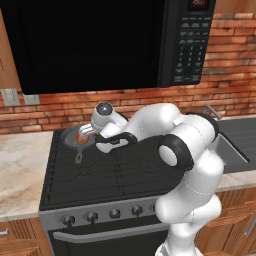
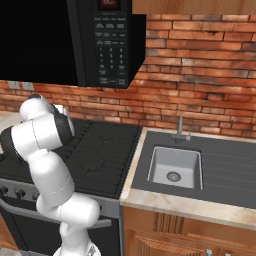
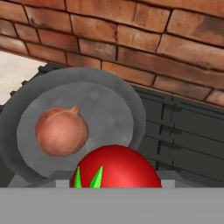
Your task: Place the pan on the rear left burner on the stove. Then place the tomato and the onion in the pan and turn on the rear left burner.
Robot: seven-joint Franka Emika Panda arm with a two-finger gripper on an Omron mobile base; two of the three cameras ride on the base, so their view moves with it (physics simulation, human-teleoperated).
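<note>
So the pan (image 3: 109,100) sits on the black stove's (image 1: 115,175) rear left burner by the brick wall (image 2: 200,75), onion (image 3: 61,131) inside, and my arm's stretched over it with jaws gripping the tomato (image 3: 117,168).

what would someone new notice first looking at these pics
Probably the bright red tomato, close at the bottom of the hand view, with the brown onion lying in the grey pan just beyond it. From the left base view, the white arm bends over the black stove toward the pan at the rear left burner, against the brick wall. Above hangs a big black microwave.
</note>
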